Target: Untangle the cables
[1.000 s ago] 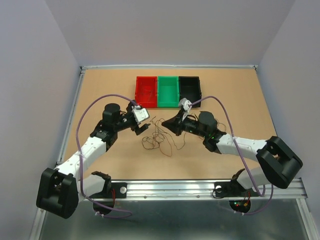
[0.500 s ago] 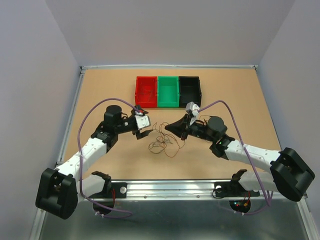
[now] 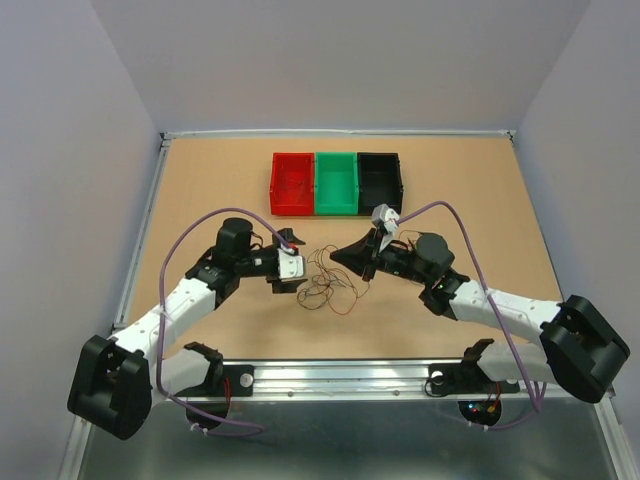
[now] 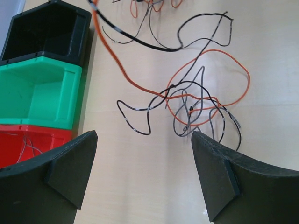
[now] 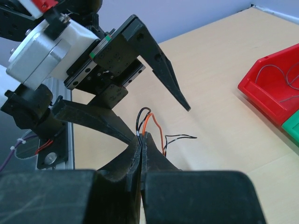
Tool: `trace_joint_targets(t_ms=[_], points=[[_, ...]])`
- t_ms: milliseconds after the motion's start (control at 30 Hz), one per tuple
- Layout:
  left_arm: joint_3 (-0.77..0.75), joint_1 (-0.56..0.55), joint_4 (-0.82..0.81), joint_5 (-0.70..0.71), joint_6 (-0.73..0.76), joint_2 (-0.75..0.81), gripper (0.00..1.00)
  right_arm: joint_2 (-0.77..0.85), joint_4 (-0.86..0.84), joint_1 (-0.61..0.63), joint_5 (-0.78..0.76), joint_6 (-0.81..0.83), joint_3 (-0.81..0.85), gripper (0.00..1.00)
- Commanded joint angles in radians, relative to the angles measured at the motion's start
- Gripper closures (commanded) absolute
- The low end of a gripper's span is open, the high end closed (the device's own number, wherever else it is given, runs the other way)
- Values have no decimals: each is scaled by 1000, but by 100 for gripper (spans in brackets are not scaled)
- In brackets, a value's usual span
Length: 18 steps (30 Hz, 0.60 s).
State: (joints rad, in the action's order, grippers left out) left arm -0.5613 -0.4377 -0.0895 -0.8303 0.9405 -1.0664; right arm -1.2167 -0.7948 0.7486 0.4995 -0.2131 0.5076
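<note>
Separation is in hand: the right gripper, on the near side of the green bin, is pinched tight on orange and black strands of the cables, whose clump lies nearer still. The left gripper hovers agape over it; next it likely must pick one loop. Matte tan tabletop, plain lilac-grey walls.

On the desk, the thin cables lie clumped between the left claw and the right claw, near a row of bins.
</note>
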Motion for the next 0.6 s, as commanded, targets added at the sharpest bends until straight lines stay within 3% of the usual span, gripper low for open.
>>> trace_joint_targets(t_ms=[0,333,433,467,533,567], points=[[14,-13,62,-37,112,46,6,32,-67,9,-10,-2,-30,99],[-26,-52,-73,25,17,-70,21,37,-78,9,1,-12,-34,100],[-60,-53,-88,25,-19,-109,47,36,-81,9,-4,-12,-34,99],[-64,-55,-88,29,-23,-115,59,36,-81,9,-10,-12,-37,99],[-65,-55,-88,49,-23,-121,74,40,-81,9,-21,-11,-40,99],[-60,-55,-88,57,-22,-118,92,42,-81,9,-30,-8,-41,99]])
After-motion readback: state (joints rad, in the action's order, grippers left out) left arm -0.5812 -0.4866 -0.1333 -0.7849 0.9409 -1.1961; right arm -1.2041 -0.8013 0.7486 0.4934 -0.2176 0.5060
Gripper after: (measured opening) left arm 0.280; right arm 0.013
